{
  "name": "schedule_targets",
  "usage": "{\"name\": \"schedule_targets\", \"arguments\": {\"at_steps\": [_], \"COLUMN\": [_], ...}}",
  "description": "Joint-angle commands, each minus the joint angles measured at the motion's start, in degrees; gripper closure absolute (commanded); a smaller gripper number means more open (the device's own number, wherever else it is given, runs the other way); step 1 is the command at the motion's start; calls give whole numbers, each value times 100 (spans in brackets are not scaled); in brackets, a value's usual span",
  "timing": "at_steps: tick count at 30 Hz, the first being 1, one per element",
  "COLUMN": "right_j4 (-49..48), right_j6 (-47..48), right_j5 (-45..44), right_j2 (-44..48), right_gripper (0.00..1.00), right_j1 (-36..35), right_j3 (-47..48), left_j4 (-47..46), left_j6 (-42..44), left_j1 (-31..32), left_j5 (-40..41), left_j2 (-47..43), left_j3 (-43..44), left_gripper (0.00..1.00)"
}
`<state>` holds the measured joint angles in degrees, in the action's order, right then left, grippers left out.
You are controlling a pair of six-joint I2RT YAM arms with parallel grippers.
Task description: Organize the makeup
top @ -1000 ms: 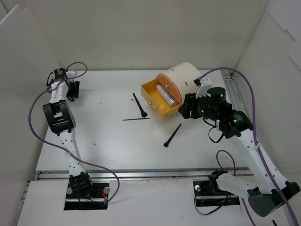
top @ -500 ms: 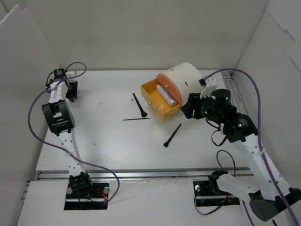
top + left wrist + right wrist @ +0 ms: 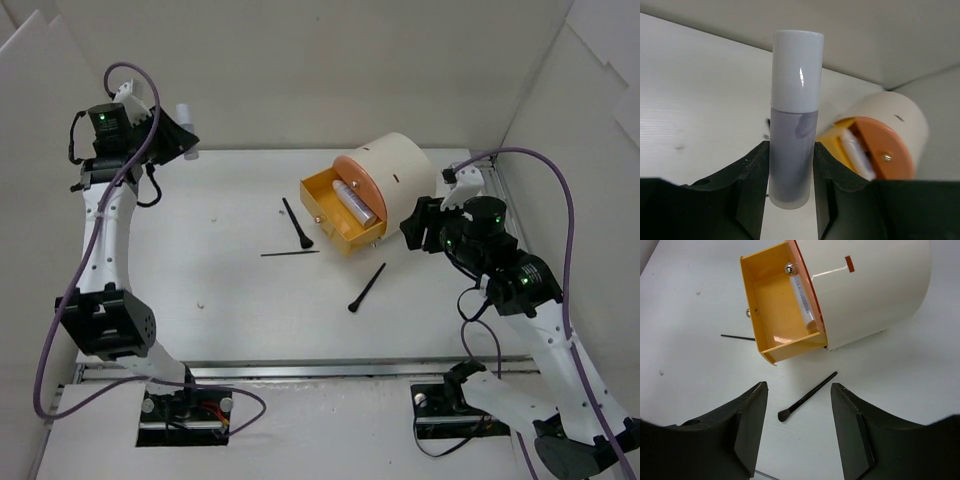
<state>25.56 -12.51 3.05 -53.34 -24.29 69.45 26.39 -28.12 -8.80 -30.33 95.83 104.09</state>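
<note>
Tube (image 3: 794,125) — white-capped, long axis across the fingers — sits clamped in the left gripper (image 3: 791,152), high at 10 o'clock; the drawer (image 3: 328,222) lies toward 4 o'clock from it. Right gripper (image 3: 799,387) gapes empty over a brush (image 3: 810,394).

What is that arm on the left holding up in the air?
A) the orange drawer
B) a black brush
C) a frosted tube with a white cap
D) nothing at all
C: the left wrist view shows the frosted tube, white cap on top, standing upright and pinched between the left arm's fingers.
</note>
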Motion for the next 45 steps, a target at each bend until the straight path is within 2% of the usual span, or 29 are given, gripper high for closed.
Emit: {"name": "schedule_targets", "arguments": {"at_steps": [1,2,5,6,11,16,19,22,28,32,36,41,45], "right_j4": [-315,-324,-324,-332,-315,-306,-280,-184,-8,54,80,89,89], "right_j6": [30,21,12,12,135,179,170,214,381,451,522,557,583], "right_j5": [-471,-489,-489,-472,-577,-806,-841,-929,-1140,-1228,-1333,-1360,-1360], "right_j2": [113,131,236,271,526,895,1079,1221,1414,1493,1494,1406,1187], "right_gripper": [49,49,48,48,48,46,45,44,42,42,40,39,39], "right_j1": [65,65,65,74,83,83,74,92,92,91,100,100,83], "right_j3": [200,218,209,201,166,60,-1,-2,25,42,42,60,156], "left_j4": [-1117,-1406,-2073,-2129,-2419,-2480,-2429,-2402,-2060,-2051,-1893,-1857,-1822], "left_j6": [-2090,-2545,-3425,-3576,-4016,-4219,-4324,-4526,-4456,-4527,-4553,-4536,-4404], "left_j1": [570,972,1616,2044,3364,4157,4526,4790,5019,5019,5072,5072,5072], "left_j5": [-335,-99,306,473,1449,2607,2997,3532,3990,4026,4183,4210,4018], "left_j2": [-617,-871,-1136,-1154,-909,-610,-251,5,611,832,850,796,911], "left_j3": [-870,-1012,-1496,-1549,-1462,-1348,-1252,-1234,-724,-636,-627,-715,-522], "left_gripper": [100,100,100,100,100,100,100,100,94,79,75,58,53]}}
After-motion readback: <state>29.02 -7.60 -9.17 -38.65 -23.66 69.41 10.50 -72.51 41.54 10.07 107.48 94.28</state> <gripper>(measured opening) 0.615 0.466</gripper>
